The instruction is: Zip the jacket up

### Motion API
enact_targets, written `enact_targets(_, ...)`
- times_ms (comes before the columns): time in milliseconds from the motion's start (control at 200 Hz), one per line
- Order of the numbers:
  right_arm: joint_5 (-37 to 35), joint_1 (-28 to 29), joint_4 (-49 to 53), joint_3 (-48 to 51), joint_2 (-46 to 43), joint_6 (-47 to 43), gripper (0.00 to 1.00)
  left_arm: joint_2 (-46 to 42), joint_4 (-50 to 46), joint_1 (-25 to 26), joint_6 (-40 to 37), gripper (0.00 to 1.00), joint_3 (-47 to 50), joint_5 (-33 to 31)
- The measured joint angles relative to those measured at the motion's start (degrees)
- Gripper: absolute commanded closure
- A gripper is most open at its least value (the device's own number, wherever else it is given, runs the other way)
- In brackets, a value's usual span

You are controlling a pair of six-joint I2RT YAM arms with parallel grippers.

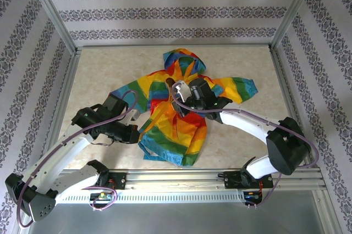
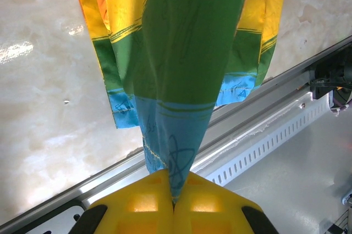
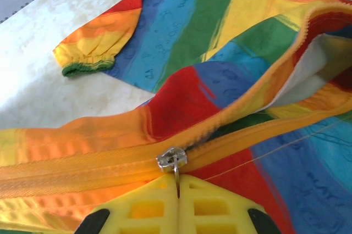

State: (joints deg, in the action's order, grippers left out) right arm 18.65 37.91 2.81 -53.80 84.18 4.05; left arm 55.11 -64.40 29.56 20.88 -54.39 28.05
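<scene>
Left gripper (image 2: 174,201), nearest the rail: yellow pads (image 2: 137,204) are pressed together, clamped on the blue hem of the jacket (image 2: 181,53). The left wrist view shows the fabric pulled into a taut fold running away from the pads, blue then green then yellow. Under it are the table (image 2: 49,107) and the slotted rail (image 2: 264,129). From overhead, the left gripper (image 1: 135,133) sits at the lower left hem corner of the jacket (image 1: 176,127). The pinch itself is too small to read there.

The jacket lies front-up mid-table (image 1: 104,69), hem toward the arms, sleeves spread, hood (image 1: 184,61) at the far end.

Right gripper (image 3: 177,187): pads are together, clamped on the thin metal zipper pull (image 3: 177,174) hanging from the slider (image 3: 171,158). The right wrist view shows detail the overhead one lacks. The orange zipper tape (image 3: 82,168) is joined on one side of the slider. On the other side the two halves split apart, with white lining in the gap. Beyond lies a sleeve cuff (image 3: 88,61) with a green edge, flat on the table.

Overhead, the right gripper (image 1: 175,87) is over the jacket's chest. Its fingertips are hidden under the wrist, so the slider seems to be about chest height, hard to confirm. The arm covers only the part of the zipper line at the gripper.
</scene>
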Motion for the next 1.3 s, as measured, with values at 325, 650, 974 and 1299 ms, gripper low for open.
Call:
enact_targets(325,0.0,-5.3,1.8,-2.6,1.6,-1.1,1.00,-2.2,-1.8,0.0,-0.2,1.00,0.0,-1.4)
enact_targets(650,-2.0,-10.3,3.3,-6.4,3.7,-1.8,1.00,-5.0,-3.8,0.0,-0.1,1.00,0.0,-2.3)
enact_targets(974,-2.1,-14.3,4.7,-10.2,7.2,-3.5,1.00,-6.3,-5.3,0.0,0.0,1.00,0.0,-3.4)
enact_targets(1299,-1.3,-18.3,5.8,-14.8,11.7,-4.5,1.00,-9.1,-5.9,0.0,1.6,1.00,0.5,-4.7)
